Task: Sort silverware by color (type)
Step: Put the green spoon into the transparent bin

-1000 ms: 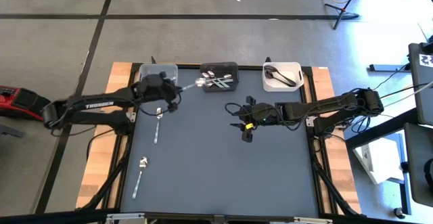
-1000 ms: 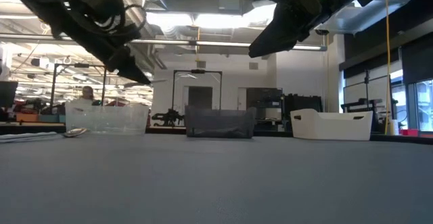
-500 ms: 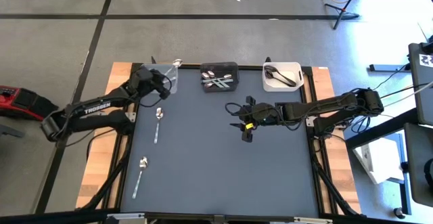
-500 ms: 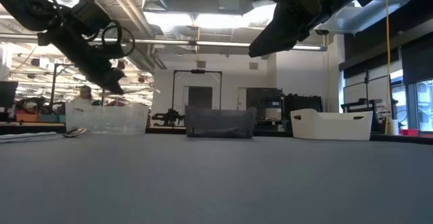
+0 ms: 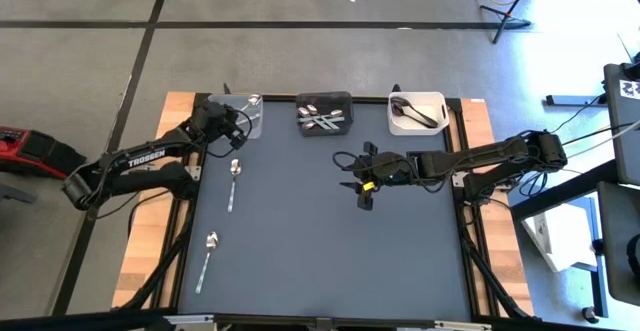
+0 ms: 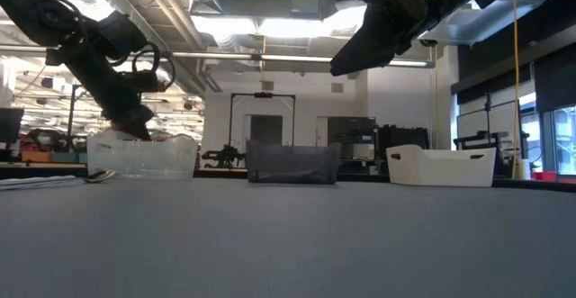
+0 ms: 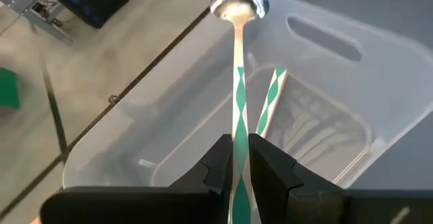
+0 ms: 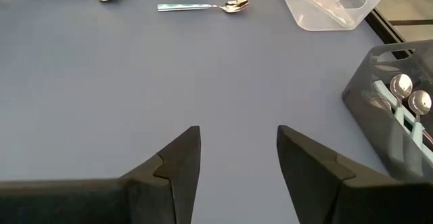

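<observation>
Workshop floor with black tape lines around a dark-topped bench [image 5: 320, 241]; ceiling lights and racks in the room behind it. Your left gripper [image 7: 238, 176] has its jaws clamped on the handle of a spoon [image 7: 238, 82] with green-and-white stripes. It hangs over the clear bin [image 5: 243, 113] at the bench's far left corner, spoon bowl poking out past the bin's far rim. That reads as lined up for a drop, so the step in hand looks like release into the clear bin. The handle is pinched near its end, probably so the spoon falls lengthwise inside the walls.

Your right gripper [image 8: 238, 158] waits above the bench's middle, jaws apart, nothing between them, clear of the left arm's work.

Bins sit in a row along the far edge:
- clear bin: at least one striped handle already lies inside, so this one seems to take the striped spoons
- black bin [image 5: 324, 112]: several shiny spoons with pale handles
- white bin [image 5: 417, 111]: dark spoons

Still loose on the bench near the left edge: one spoon [image 5: 233, 181] just this side of the clear bin, another spoon [image 5: 206, 259] nearer the front. You've two left to sort after this drop.
</observation>
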